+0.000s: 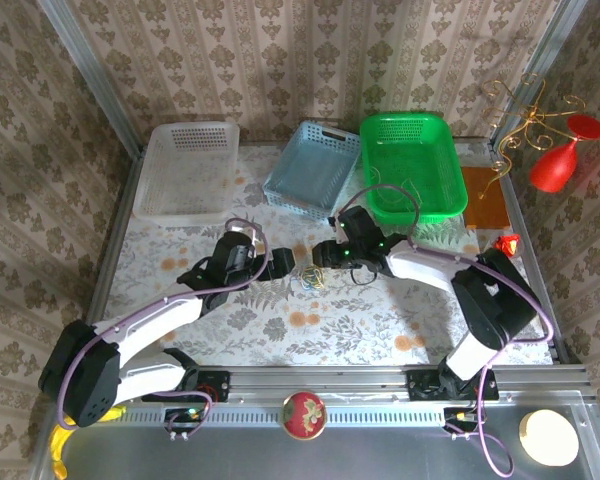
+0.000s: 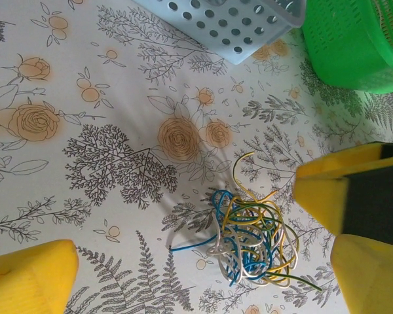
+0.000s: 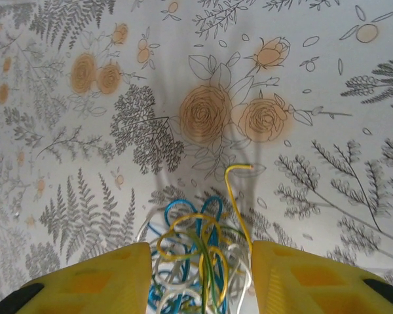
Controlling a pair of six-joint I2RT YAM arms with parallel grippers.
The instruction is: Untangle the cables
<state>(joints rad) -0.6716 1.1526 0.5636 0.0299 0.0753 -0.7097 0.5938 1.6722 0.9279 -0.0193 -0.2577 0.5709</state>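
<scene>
yellow, blue and white cables [image 1: 313, 277] sit knotted on the table [image 1: 380, 330], seen from above. the left wrist shows our left gripper [image 2: 203, 261] wide open beside them. the right wrist shows our right gripper [image 3: 200, 248] just above the knot, not pinching it yet. we should pinch one loop only.

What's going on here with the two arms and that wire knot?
Cable untangling, early on. The cables lie as one knotted bundle of blue, white and yellow strands on the floral tablecloth, mid-table. The right gripper is just above the bundle, not visibly clamped. The left gripper sits just beside the knot, jaws wide open, holding nothing. A loose strand already lies in the green basket.
</scene>
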